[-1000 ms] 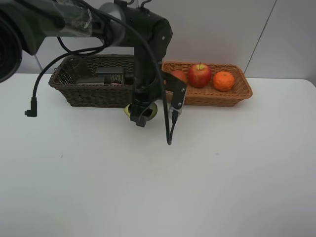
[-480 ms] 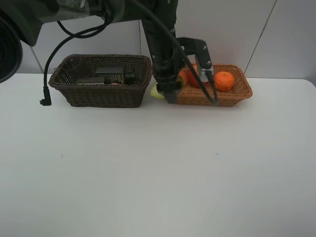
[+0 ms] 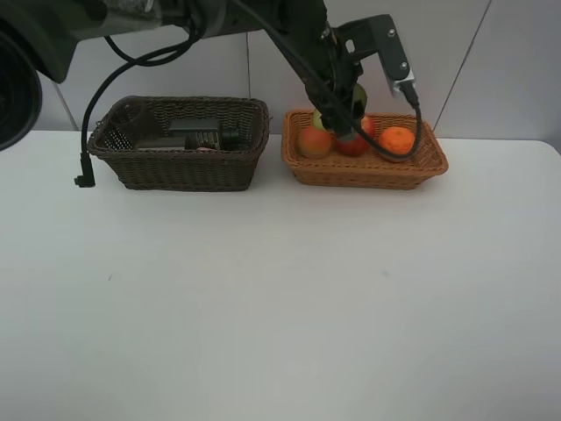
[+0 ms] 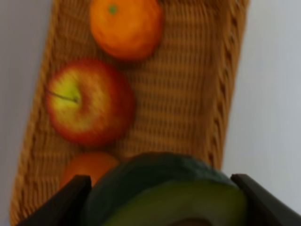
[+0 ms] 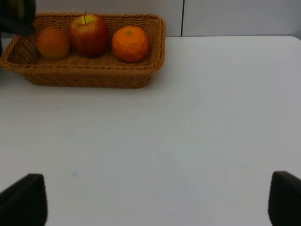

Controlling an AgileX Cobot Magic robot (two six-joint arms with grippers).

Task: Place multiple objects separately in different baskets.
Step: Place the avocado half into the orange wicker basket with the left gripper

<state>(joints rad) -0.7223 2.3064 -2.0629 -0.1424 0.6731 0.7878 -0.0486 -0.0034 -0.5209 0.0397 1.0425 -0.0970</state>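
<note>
Wicker, light orange-tan, the basket (image 3: pixel 421 162) is the landmark: over it hangs the left gripper (image 4: pixel 160 207), jaws spread wide around the halved avocado (image 4: pixel 164 188), which it holds above the red apple (image 4: pixel 89 106), with the tangerine (image 4: pixel 126 26) at the basket's far end and the peach-coloured fruit (image 4: pixel 87 167) at its near end. The step in hand looks like the drop-off of the avocado among the fruit; I'd say the next move calls for lowering into the bare strip of weave beside the apple before letting go. The right gripper (image 5: pixel 150 207) sits well clear of the basket over the white table (image 5: pixel 211 117), its jaws wide apart and empty.
</note>
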